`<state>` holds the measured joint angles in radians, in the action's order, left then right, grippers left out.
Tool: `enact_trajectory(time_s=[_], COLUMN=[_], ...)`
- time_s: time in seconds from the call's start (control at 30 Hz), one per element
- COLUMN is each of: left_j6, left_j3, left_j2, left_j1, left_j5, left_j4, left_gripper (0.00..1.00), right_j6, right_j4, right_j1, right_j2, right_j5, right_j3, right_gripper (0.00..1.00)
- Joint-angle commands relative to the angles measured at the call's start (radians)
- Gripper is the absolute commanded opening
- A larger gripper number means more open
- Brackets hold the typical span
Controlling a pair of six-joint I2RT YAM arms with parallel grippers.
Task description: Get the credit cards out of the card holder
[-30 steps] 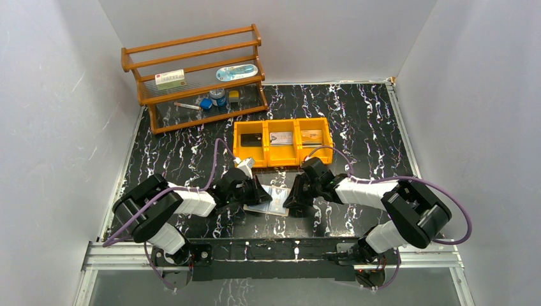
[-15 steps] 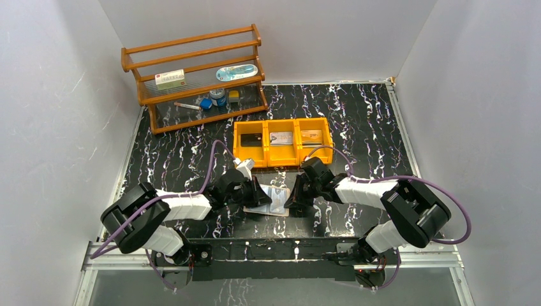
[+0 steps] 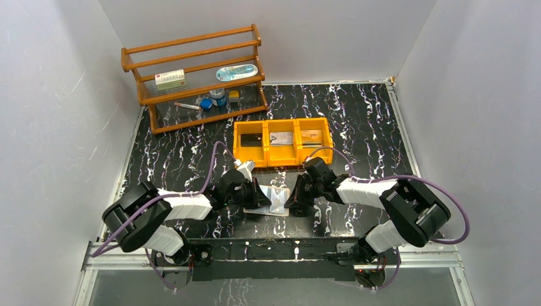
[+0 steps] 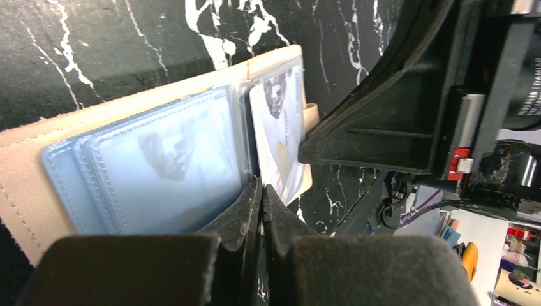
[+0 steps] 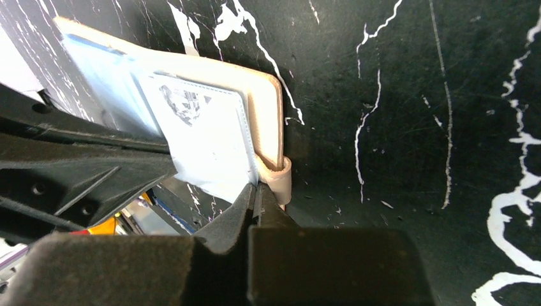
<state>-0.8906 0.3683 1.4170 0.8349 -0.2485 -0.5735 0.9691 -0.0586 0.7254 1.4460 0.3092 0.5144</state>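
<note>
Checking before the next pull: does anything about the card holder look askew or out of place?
No: a pale card sits in its clear pocket in the card holder, within its tan edge by the right pincer. Nothing looks spilled or damaged.

Flat tan two-leaf card holder (image 3: 277, 197) boxed in: black left gripper (image 4: 261, 189) on its left leaf, black right gripper (image 5: 256, 191) at its right edge, yellow three-compartment plastic bin (image 3: 274, 163) just behind. Bare black marbled tabletop (image 3: 363, 121) right of bin gives passage; brown wooden shelf rack (image 3: 191, 76) blocks far left
</note>
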Motion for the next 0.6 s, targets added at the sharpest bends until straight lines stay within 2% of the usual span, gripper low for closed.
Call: enact_trajectory(time_s=[0.0, 0.1, 0.23, 0.4, 0.57], left_j6=[-0.030, -0.065, -0.099, -0.110, -0.090], left_j3=[0.011, -0.004, -0.011, 0.006, 0.015], left_j2=[0.059, 0.094, 0.136, 0.171, 0.180], left_j1=[0.013, 0.013, 0.013, 0.015, 0.017], left_j5=[-0.108, -0.135, -0.166, -0.218, -0.233], left_j4=[-0.087, -0.150, -0.236, -0.303, -0.303], left_gripper=[0.03, 0.09, 0.12, 0.11, 0.07], right_j6=[-0.023, -0.021, -0.014, -0.013, -0.021], right_j4=[0.000, -0.002, -0.027, -0.037, -0.032], right_j1=[-0.006, -0.007, -0.007, -0.007, -0.006], right_j2=[0.051, 0.069, 0.087, 0.096, 0.099], right_j5=[-0.077, -0.066, -0.050, -0.038, -0.035], right_j3=[-0.014, -0.007, -0.012, -0.014, -0.008], right_gripper=[0.00, 0.00, 0.00, 0.00, 0.00])
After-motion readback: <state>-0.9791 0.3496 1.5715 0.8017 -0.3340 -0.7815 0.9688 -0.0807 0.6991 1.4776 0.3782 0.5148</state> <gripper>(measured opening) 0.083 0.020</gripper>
